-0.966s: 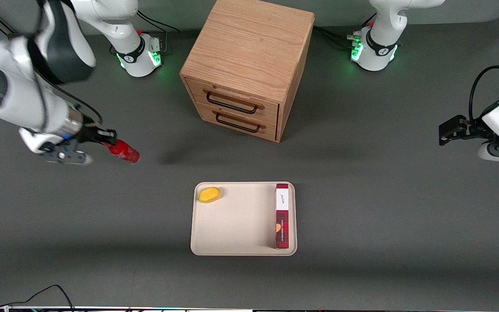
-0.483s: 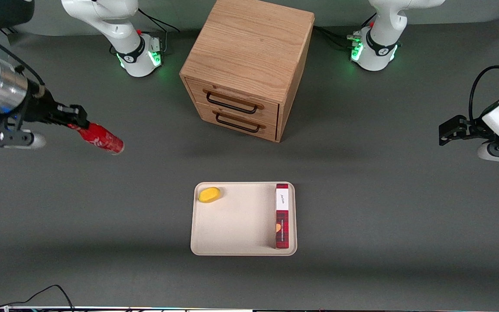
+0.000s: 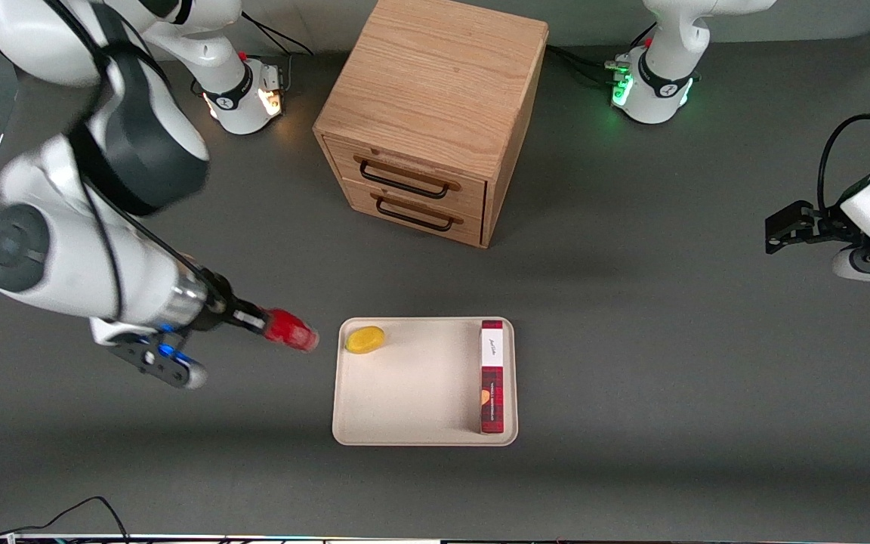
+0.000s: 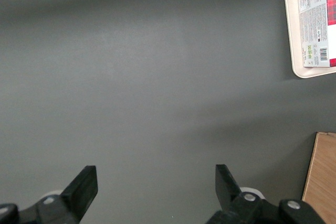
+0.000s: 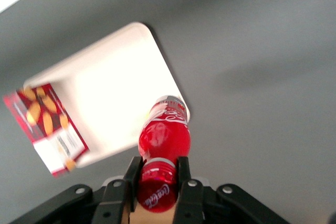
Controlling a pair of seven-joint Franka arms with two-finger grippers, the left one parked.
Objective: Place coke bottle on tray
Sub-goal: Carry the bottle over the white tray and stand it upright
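Observation:
My right gripper (image 3: 257, 323) is shut on the cap end of the small red coke bottle (image 3: 290, 331) and holds it in the air, its base pointing toward the cream-beige tray (image 3: 412, 400). The bottle hangs just outside the tray's rim, on the working arm's side, close to the yellow fruit (image 3: 365, 339). In the right wrist view the fingers (image 5: 184, 174) clamp the red cap, the bottle (image 5: 164, 132) hangs over the tray's corner (image 5: 123, 90), and the gripper (image 5: 157, 178) is shut.
A long red plaid box (image 3: 492, 376) lies in the tray along its edge toward the parked arm; it also shows in the right wrist view (image 5: 44, 127). A wooden drawer cabinet (image 3: 427, 113) stands farther from the front camera than the tray.
The right arm has swung from the table's working-arm end toward the tray and nearer the front camera, carrying the bottle with it to the tray's rim.

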